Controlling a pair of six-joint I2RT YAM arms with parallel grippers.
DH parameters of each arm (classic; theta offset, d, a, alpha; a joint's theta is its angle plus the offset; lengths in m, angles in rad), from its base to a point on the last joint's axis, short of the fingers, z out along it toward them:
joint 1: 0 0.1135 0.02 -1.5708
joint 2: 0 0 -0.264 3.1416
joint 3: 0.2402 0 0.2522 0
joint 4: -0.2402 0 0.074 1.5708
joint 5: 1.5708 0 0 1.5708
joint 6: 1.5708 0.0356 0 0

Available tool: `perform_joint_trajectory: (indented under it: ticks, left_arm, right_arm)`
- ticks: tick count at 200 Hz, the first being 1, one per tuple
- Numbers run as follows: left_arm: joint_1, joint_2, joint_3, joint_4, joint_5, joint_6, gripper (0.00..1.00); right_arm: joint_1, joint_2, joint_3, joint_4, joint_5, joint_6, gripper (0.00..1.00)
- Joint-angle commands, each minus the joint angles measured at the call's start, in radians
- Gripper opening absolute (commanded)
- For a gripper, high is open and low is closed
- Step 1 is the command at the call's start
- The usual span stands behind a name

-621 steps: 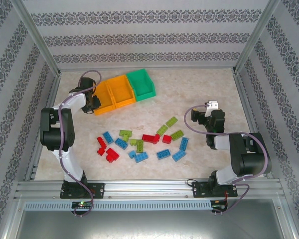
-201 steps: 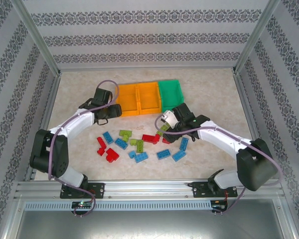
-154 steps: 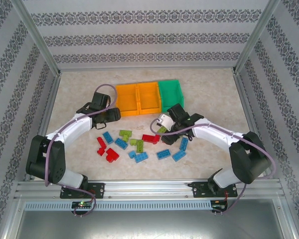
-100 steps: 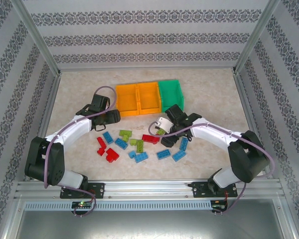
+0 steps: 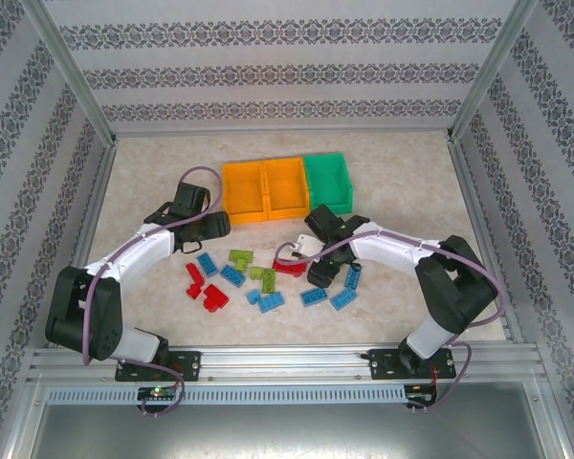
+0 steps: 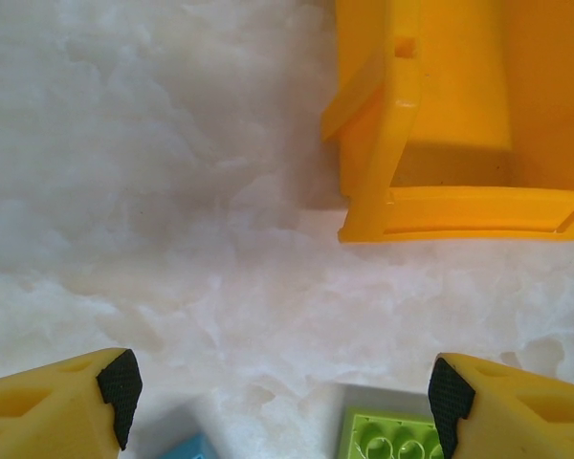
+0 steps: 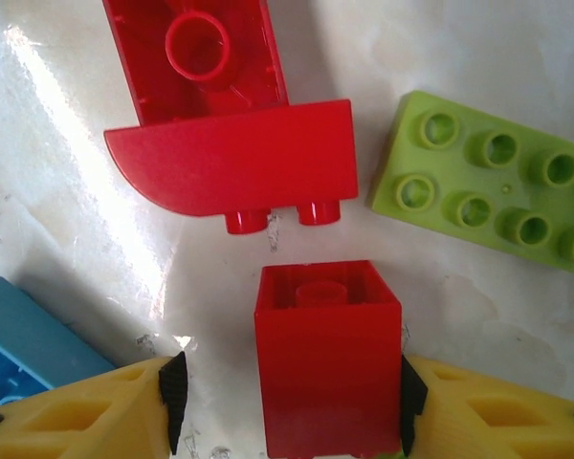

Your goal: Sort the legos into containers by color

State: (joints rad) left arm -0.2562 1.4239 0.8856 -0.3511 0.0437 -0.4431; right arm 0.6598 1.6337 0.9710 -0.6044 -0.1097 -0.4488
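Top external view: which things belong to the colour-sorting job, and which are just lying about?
Job: red legos; blue legos; lime legos; orange containers; green container.
Just there: aluminium rail; patterned walls.

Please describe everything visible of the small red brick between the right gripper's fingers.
The small red brick is squarish glossy plastic, one round tube showing in its hollow underside. It rests on the white table inside the right gripper: one pad meets its side, the other stands off. A larger red piece lies beyond, not touching.

Marbled tabletop [image 5: 402,172] inside patterned walls [image 5: 287,57], aluminium rail [image 5: 287,361]
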Motion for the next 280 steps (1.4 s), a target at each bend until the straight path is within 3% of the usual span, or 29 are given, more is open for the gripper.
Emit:
perform_joint_trajectory:
  ticks: [1,51,94,150,200,232,280]
  left_arm:
    - [-0.012,-0.023,-0.013,0.003,-0.024,-0.001,0.81]
    - [-0.013,-0.017,-0.011,0.005,-0.021,-0.002,0.81]
    - [-0.014,-0.012,-0.011,0.005,-0.025,-0.005,0.81]
    - [-0.013,-0.023,-0.013,0.001,-0.013,0.003,0.81]
    - [-0.036,-0.055,-0.028,0.019,0.001,0.035,0.83]
    - [-0.073,-0.066,-0.029,0.023,0.003,0.068,0.83]
    - [-0.208,-0.054,-0.014,0.038,-0.014,0.167,0.83]
  right_arm:
    - [0.014,0.028,0.023,-0.032,0.028,-0.015,0.59]
    - [0.018,0.049,0.032,-0.038,0.023,-0.013,0.52]
    - [0.015,0.017,0.034,-0.009,0.014,0.008,0.32]
    - [-0.048,-0.143,0.009,0.087,-0.085,0.064,0.29]
    - [-0.227,-0.167,0.049,0.223,-0.179,0.320,0.28]
    - [-0.282,-0.081,0.133,0.240,-0.083,0.489,0.26]
    - [-0.332,0.096,0.290,0.207,0.039,0.672,0.26]
